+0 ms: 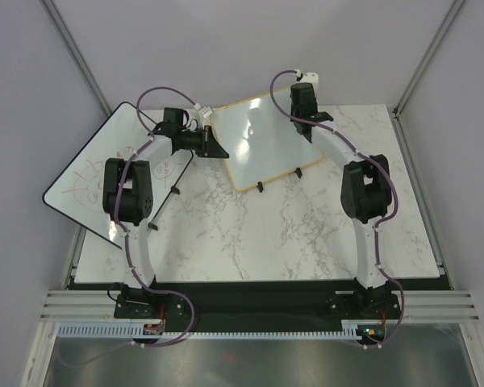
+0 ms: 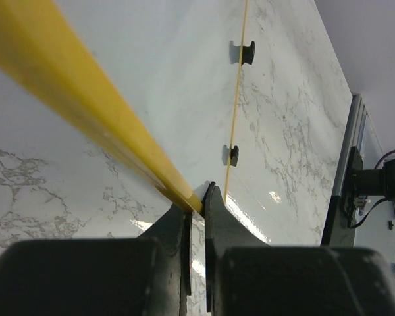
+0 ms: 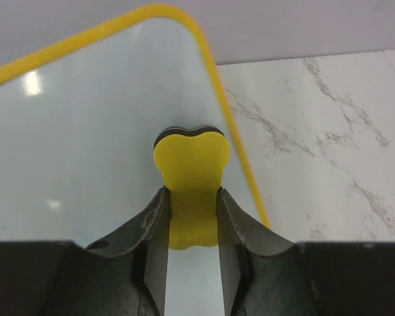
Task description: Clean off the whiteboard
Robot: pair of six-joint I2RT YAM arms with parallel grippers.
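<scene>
Overhead, the whiteboard (image 1: 262, 141) sits at upper centre of the marble surface (image 1: 250, 234). Its long axis runs left to right, climbing slightly rightward, and its black feet (image 1: 260, 187) face the bottom. The left end effector (image 2: 196, 201) is clamped on its left frame edge. The right end effector (image 3: 191, 192) pinches a yellow eraser (image 3: 191, 155) over the board's upper right corner. A bigger board (image 1: 89, 181) at left bears unreadable red scribbles. Grey walls (image 1: 226, 48) stand behind.
</scene>
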